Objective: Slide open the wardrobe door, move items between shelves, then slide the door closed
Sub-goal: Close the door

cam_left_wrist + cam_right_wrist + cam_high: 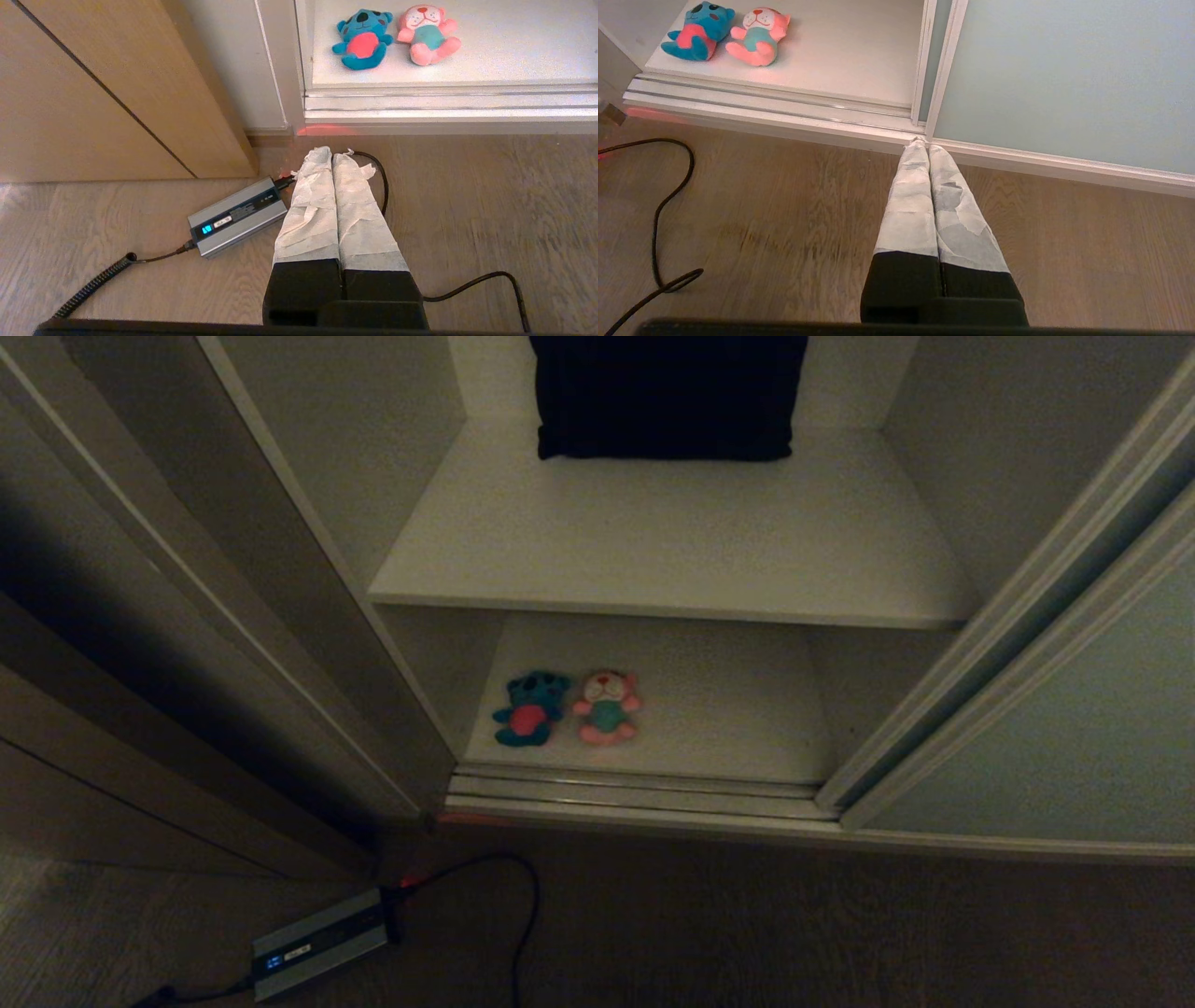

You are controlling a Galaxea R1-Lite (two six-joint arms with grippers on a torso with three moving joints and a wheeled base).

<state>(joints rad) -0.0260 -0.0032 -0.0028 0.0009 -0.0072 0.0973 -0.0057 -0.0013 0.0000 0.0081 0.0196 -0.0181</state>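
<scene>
wardrobe door slid open to the right; blue toy and pink toy side by side on lower shelf, upper shelf awaiting them; left hand and right hand pressed together, empty, above floor; transfer and closing remain.

home bedroom, built-in wardrobe with sliding door, wooden floor, plush toys
</scene>
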